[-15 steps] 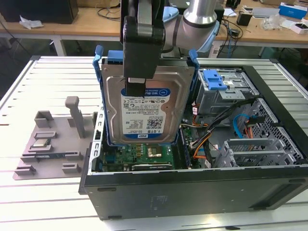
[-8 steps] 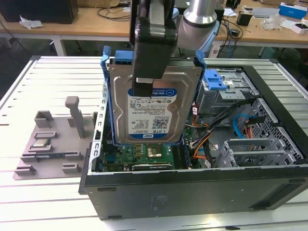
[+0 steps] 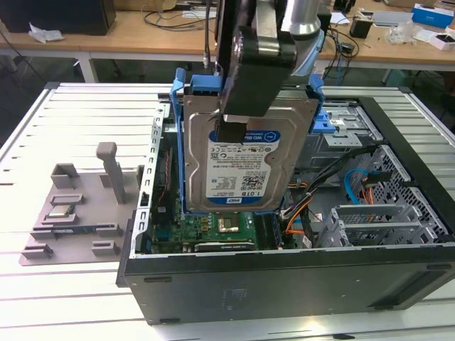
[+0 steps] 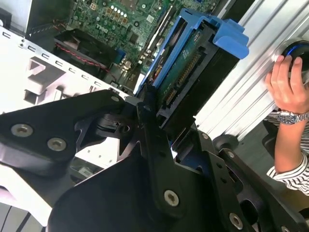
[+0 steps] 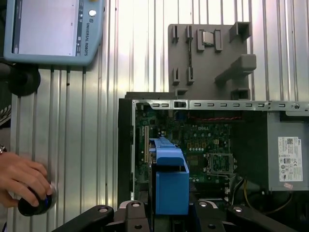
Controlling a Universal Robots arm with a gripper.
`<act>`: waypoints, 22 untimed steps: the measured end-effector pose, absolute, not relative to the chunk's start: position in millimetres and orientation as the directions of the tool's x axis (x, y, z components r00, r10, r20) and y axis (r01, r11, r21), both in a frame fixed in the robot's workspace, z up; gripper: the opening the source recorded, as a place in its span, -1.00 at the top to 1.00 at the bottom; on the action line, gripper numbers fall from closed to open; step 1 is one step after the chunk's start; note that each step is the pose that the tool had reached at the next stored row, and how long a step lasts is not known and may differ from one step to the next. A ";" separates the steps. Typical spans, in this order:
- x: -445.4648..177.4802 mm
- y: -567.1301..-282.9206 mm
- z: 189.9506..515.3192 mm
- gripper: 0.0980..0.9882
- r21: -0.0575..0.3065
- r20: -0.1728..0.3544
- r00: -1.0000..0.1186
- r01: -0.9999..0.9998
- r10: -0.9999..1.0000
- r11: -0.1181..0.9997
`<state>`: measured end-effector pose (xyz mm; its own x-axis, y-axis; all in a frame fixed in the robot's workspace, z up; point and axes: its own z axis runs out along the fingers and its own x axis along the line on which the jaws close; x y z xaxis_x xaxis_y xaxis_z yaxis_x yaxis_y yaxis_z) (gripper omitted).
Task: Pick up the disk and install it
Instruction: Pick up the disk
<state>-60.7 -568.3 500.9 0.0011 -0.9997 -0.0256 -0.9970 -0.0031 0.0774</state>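
Observation:
The disk (image 3: 245,160) is a silver hard drive with a white-and-blue label and blue side rails. It hangs upright above the open computer case (image 3: 284,273), over the motherboard (image 3: 213,227). My gripper (image 3: 231,130) is shut on the disk's upper part, with one black finger pressed on the label face. In the second wrist view the disk (image 4: 186,63) shows edge-on with its green circuit side, clamped by the fingers (image 4: 147,116). In the first wrist view its blue rail (image 5: 169,181) stands just ahead of the gripper (image 5: 147,215).
A grey fixture plate (image 3: 71,213) with small parts lies at the exterior view's left of the case. Drive bays and cables (image 3: 370,192) fill the case's other side. A person's hand (image 5: 21,176) rests on a knob on the table near a teach pendant (image 5: 48,29).

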 end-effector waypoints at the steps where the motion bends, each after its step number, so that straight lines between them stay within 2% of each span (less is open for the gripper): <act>1: -59.5 -568.3 500.8 0.40 0.077 -0.026 0.001 -0.997 -1.000 -0.003; 18: -16.9 -568.3 500.9 0.40 0.077 -0.026 0.001 -0.997 -1.000 -0.003; 22: 27.8 -568.3 500.8 0.40 0.077 -0.026 0.001 -0.997 -1.000 -0.003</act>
<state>27.8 -568.3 500.8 0.0011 -0.9997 -0.0257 -0.9970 -0.0031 0.0774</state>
